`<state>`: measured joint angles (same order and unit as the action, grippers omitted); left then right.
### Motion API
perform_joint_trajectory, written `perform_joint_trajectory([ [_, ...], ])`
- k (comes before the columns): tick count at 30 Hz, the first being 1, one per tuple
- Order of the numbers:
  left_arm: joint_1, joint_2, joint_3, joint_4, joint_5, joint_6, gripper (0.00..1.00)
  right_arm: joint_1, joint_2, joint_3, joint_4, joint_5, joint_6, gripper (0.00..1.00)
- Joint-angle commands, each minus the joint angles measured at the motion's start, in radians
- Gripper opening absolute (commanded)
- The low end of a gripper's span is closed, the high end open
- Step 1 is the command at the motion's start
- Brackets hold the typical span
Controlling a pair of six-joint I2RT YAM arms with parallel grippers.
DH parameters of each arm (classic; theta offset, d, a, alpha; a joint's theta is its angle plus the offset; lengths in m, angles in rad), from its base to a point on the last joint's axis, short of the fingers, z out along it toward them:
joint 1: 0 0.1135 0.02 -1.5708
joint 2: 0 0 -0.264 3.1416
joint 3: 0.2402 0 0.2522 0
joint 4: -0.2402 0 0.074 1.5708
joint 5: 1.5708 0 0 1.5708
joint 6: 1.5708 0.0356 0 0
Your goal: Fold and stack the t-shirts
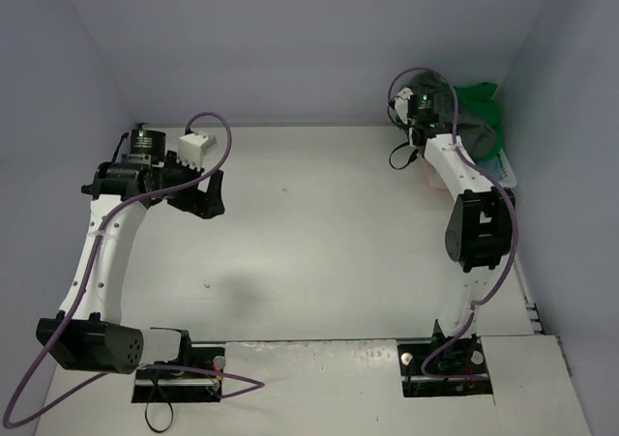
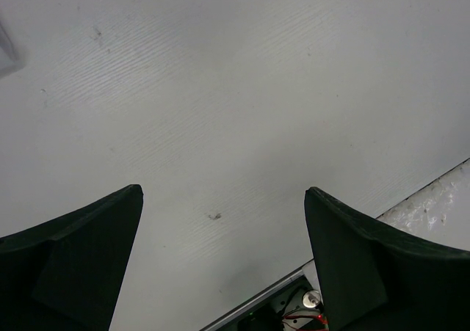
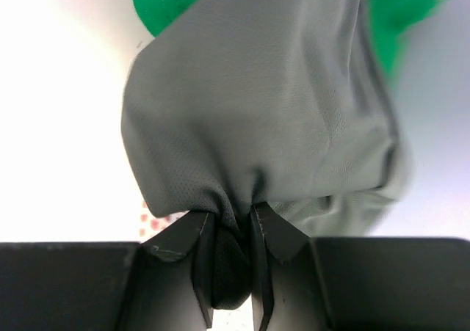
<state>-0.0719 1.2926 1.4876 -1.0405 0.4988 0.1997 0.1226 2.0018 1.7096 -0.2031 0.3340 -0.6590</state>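
Landmark: the white basket (image 1: 505, 173), at the far right corner of the table (image 1: 319, 252). Read every place below from it.

Right gripper (image 3: 232, 215): clenched on a gathered wad of the dark grey shirt (image 3: 264, 103), just above the basket's left side. The jaws stand almost together with cloth packed between them.

Dark grey shirt: over the basket, fanning out from that single pinch and draping across what lies inside. One pinch point is enough to carry the whole garment, which is probably why you hold it so, but it leaves the cloth bunched rather than spread.

Green shirt (image 1: 484, 102): in the basket, behind and under the grey one and touching it. It shows on both sides of the grey cloth in the right wrist view. It is likely waiting its turn.

Light blue shirt: partly visible in the basket, below the grey and green ones. White shirt: not visible. Whether it lies underneath in the basket cannot be told.

Left gripper (image 2: 222, 191): released, with the jaws wide apart and nothing between them. It hangs over bare table well to the left of the basket. You probably keep it open there so it can take a second corner once the shirt arrives.

Table: bare surface to the left of the basket, the likely folding ground.

Stage: early, as judged. One shirt is gripped, none is laid flat, no fold is made and no stack is begun.

Caution: the green shirt lies against the grey cloth and could drag out with it. Lift clear of the rim before you carry the shirt left.
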Motion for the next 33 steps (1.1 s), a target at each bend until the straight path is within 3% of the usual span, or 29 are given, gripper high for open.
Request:
perform_joint_trajectory([
  [1,0.014,-0.042,-0.004,0.039,0.034,-0.008,0.85,0.012,-0.132,0.082,0.031,0.002,-0.044,0.17],
  [4,0.021,-0.052,-0.012,0.042,0.038,-0.008,0.85,0.012,-0.118,0.064,0.028,-0.003,-0.041,0.18],
  [9,0.023,-0.058,-0.012,0.037,0.040,-0.011,0.85,0.012,-0.080,0.029,0.027,-0.016,-0.011,0.01],
  [33,0.021,-0.041,-0.007,0.016,0.029,-0.010,0.85,-0.024,0.130,0.028,0.042,-0.084,0.047,0.01],
])
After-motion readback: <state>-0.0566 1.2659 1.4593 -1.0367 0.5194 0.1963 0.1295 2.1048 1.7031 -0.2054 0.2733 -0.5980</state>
